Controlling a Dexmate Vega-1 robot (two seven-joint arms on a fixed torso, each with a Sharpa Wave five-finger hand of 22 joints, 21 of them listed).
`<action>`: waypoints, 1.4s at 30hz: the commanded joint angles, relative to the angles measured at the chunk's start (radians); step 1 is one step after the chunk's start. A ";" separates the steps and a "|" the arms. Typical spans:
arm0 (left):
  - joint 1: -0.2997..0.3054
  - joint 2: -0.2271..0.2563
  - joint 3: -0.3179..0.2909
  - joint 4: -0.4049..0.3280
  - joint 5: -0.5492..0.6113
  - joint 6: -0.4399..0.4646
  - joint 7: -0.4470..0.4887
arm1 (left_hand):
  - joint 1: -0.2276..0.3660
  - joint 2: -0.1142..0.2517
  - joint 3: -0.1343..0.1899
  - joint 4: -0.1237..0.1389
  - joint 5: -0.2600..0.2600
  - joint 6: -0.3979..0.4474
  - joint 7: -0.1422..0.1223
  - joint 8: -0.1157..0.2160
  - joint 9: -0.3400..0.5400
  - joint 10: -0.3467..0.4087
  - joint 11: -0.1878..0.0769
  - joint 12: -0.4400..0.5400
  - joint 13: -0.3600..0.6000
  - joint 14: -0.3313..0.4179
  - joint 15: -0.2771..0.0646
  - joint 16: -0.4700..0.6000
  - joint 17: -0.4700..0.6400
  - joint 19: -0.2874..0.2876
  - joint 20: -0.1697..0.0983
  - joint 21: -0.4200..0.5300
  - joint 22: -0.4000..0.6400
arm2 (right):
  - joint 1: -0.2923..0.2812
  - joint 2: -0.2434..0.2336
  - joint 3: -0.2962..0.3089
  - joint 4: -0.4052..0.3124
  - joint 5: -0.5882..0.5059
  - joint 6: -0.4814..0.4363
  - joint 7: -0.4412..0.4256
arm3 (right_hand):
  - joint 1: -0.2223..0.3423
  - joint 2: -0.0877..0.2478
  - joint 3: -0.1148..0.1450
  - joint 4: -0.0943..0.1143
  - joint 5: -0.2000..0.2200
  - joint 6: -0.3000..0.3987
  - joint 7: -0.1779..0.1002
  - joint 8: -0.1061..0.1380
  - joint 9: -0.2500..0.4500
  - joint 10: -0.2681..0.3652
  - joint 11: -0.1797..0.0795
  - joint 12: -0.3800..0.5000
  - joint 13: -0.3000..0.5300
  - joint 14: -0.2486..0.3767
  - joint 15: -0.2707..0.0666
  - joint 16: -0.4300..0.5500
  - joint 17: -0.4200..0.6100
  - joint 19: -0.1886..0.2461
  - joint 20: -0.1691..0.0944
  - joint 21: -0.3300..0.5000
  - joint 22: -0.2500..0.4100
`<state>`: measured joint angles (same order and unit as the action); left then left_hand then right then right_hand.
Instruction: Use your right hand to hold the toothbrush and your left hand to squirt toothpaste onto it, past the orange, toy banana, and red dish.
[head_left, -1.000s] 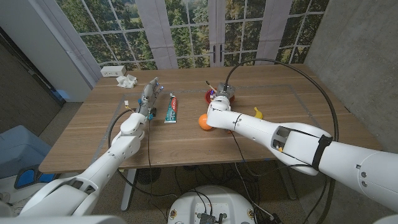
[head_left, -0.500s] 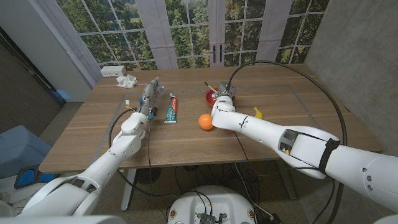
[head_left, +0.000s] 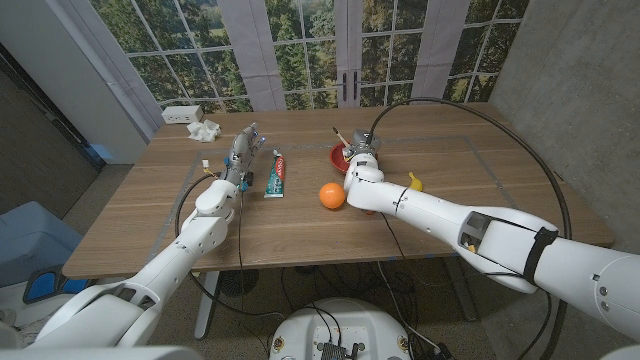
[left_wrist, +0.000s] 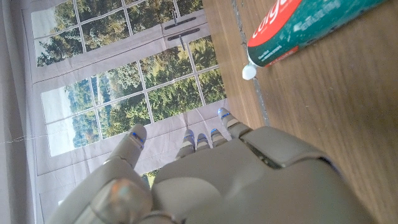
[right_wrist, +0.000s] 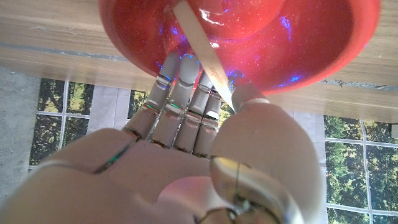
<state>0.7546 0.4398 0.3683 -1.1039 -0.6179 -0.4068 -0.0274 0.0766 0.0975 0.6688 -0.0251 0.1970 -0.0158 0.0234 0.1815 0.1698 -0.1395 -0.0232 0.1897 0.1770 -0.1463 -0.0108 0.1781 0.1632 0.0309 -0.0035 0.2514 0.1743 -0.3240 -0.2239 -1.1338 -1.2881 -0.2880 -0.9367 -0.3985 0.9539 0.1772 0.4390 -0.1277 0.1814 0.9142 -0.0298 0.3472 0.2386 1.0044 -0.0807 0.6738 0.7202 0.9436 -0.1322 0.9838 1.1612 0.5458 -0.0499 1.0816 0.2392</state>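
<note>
A red dish (head_left: 338, 154) stands at the table's middle with the toothbrush (head_left: 339, 136) leaning out of it. My right hand (head_left: 357, 160) reaches into the dish's right side. In the right wrist view the pale toothbrush handle (right_wrist: 202, 53) runs from the red dish (right_wrist: 311, 43) down between my fingers (right_wrist: 177, 81) and thumb; whether they pinch it I cannot tell. The orange (head_left: 332, 195) lies just in front of the dish, the toy banana (head_left: 414, 181) to its right. The green and red toothpaste tube (head_left: 277, 175) lies beside my left hand (head_left: 241, 152), which stands with fingers spread and holds nothing. The toothpaste tube (left_wrist: 298, 28) lies capped.
A white power strip (head_left: 182, 114) and crumpled white paper (head_left: 205, 130) sit at the far left corner. A black cable (head_left: 480, 110) loops over the table's right side. Windows stand behind the table.
My right hand has risen a little at the red dish, around the toothbrush handle. The orange now shows fully. The left hand has not moved.
</note>
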 joint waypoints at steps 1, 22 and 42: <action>0.005 0.004 0.000 -0.011 0.002 -0.005 -0.003 | -0.002 0.049 0.001 -0.005 -0.002 0.003 0.002 0.003 0.003 0.002 -0.002 0.006 0.002 0.002 0.001 -0.003 0.003 0.008 -0.002 -0.001 0.003 | -0.023 -0.041 0.015 -0.071 -0.036 0.013 0.004 | -0.004 0.016 0.069 0.055 0.007 -0.001 -0.002 -0.004 0.022 0.081 -0.106 0.034 0.061 0.006 -0.088 0.015 0.050 -0.018 -0.063 0.024 0.000; 0.026 0.027 0.005 -0.071 0.037 0.028 0.059 | 0.001 0.048 -0.001 -0.015 -0.004 0.001 0.004 0.001 0.004 0.001 -0.004 0.005 0.002 0.005 0.004 -0.002 0.002 0.010 -0.003 -0.007 0.003 | -0.132 -0.125 0.120 -0.209 -0.056 0.170 -0.054 | -0.009 -0.001 0.084 0.027 0.006 0.036 0.001 0.019 0.120 0.064 -0.110 0.126 0.211 -0.009 -0.086 0.112 0.082 -0.043 -0.069 0.103 -0.011; 0.113 0.104 0.013 -0.344 0.182 0.249 0.343 | 0.073 0.008 0.014 -0.127 -0.021 -0.001 -0.016 0.009 0.004 0.046 0.000 0.013 0.002 0.094 0.036 0.012 0.005 0.039 0.054 -0.024 0.002 | -0.221 -0.172 0.206 -0.290 -0.072 0.292 -0.072 | -0.005 0.000 0.096 0.005 0.010 0.043 -0.001 0.028 0.192 0.065 -0.109 0.137 0.223 -0.020 -0.088 0.202 0.084 -0.018 -0.087 0.175 -0.020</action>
<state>0.8262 0.5105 0.3795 -1.3187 -0.4976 -0.2677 0.1874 0.1286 0.1090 0.6801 -0.1382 0.1807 -0.0141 0.0139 0.1850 0.1698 -0.1021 -0.0247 0.1965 0.1771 -0.0636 0.0219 0.1851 0.1656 0.0629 0.0396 0.2323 0.1721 -0.5018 -0.3705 -0.9710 -1.5344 -0.3544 -0.7017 -0.4641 0.9354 0.1697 0.4783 -0.1613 0.1859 0.9306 -0.0107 0.3675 0.4190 0.9793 -0.1059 0.8082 0.9469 0.9252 -0.1287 1.1725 1.2434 0.5108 -0.0504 1.2429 0.2183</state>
